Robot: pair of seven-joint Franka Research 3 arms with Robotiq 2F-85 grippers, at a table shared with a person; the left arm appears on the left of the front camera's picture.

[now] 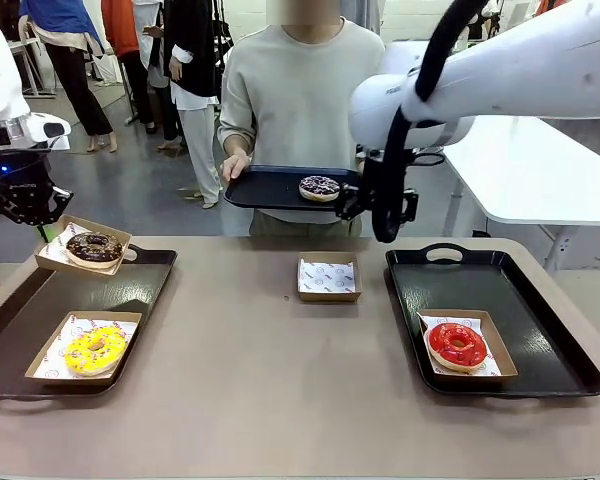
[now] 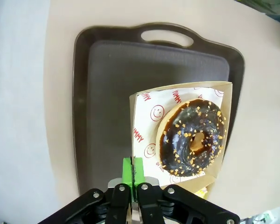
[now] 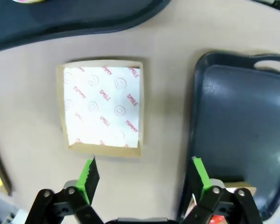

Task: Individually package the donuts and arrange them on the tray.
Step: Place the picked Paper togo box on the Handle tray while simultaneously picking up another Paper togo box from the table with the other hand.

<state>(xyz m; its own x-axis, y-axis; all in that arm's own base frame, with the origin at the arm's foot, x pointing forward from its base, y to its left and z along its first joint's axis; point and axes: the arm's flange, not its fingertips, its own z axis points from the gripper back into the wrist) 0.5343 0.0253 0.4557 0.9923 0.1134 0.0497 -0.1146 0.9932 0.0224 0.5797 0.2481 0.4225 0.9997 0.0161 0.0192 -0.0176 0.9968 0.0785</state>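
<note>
Front view, with both wrist views: a tan table [image 1: 240, 400] carries a dark left tray [image 1: 130, 285] beneath the left gripper [image 2: 133, 168] and a dark right tray [image 1: 540, 300] off to one side of the right gripper [image 3: 143, 170]. Beyond the right gripper, a person's hand [image 1: 235, 165] holds a third tray [image 1: 265, 190] level above the table's far edge.

The left jaws are closed tight, green pads pinching one edge of a held carton [image 2: 144, 140]. It hangs tilted over the left tray, its longer side running away from the jaws. The right jaws stand fully apart and hold nothing. An empty carton [image 3: 102, 107] lies on the table straight ahead of them, slightly toward one finger.

Each donut is a ring with no long axis, lying with its hole and icing upward:
- **chocolate donut** [image 2: 193, 137]: in the held carton, just ahead of the left jaws
- **yellow donut** [image 1: 95, 349]: boxed on the left tray, below the left jaws
- **red donut** [image 1: 457, 345]: boxed on the right tray
- **purple donut** [image 1: 319, 187]: bare on the third tray, beside the right gripper
</note>
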